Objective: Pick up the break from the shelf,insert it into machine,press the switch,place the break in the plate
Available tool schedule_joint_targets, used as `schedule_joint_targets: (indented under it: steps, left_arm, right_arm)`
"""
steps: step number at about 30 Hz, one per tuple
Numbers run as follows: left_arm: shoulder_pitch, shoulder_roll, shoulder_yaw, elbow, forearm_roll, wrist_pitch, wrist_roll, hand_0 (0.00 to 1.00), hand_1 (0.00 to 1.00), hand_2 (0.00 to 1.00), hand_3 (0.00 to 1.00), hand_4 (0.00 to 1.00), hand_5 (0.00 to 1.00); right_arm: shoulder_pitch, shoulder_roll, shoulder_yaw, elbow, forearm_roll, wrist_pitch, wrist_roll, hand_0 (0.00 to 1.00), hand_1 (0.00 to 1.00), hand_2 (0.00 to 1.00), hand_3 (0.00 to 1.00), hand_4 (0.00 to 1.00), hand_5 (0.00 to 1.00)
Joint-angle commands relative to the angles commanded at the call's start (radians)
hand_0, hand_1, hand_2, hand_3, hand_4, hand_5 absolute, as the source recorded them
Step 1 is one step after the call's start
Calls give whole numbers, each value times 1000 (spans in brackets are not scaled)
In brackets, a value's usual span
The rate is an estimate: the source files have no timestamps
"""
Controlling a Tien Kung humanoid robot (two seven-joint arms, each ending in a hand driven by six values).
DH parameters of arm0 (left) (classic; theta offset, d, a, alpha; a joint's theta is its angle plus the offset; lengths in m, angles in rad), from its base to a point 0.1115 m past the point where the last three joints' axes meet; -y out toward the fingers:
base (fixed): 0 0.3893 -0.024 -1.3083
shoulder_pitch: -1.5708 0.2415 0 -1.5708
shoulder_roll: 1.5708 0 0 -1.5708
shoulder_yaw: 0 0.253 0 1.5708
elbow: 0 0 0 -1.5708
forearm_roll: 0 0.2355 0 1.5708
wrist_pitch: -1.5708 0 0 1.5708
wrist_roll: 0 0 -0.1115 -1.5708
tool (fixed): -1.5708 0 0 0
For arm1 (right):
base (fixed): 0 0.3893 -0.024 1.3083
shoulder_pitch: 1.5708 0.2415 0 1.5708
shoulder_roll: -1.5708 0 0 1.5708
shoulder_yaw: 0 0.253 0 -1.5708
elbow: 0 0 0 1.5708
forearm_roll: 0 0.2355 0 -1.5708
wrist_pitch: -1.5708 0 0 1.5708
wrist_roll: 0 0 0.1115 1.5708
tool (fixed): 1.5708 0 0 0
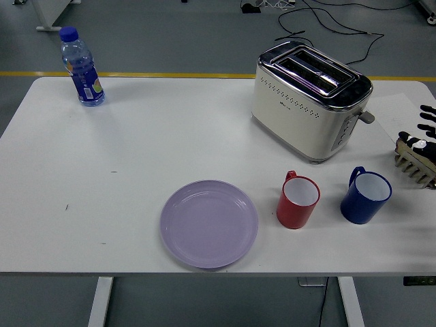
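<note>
Round lilac plastic plate point(209, 223) sitting nearest on white table point(136, 157); cream-and-chrome toaster point(310, 99) standing behind; right hand point(421, 139) reaching over rack point(415, 163), grip unclear.

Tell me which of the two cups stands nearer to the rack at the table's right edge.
The blue cup. It stands right of the red cup, on the side toward the rack.

White table point(136, 150) carries toaster point(310, 109), plate point(209, 223), cups, bottle point(82, 67).
</note>
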Motion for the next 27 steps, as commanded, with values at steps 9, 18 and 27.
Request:
schedule_joint_targets:
  steps: [9, 18, 27]
  left_arm:
    - [-5, 2, 9, 0, -15, 2, -2, 650, 566, 591, 604, 318, 964]
    - [-8, 3, 13, 0, -23, 4, -3, 651, 565, 591, 604, 318, 965]
    - [-12, 3, 16, 0, -28, 4, -2, 650, 565, 590, 604, 320, 968]
  right_arm:
    - [22, -2, -35, -20, -312, 2, -27, 925, 847, 919, 898, 792, 85]
    - [45, -5, -65, -41, -471, -4, -40, 928, 846, 918, 896, 787, 61]
    - [98, 12, -135, -119, -538, -32, -91, 859, 777, 830, 866, 777, 66]
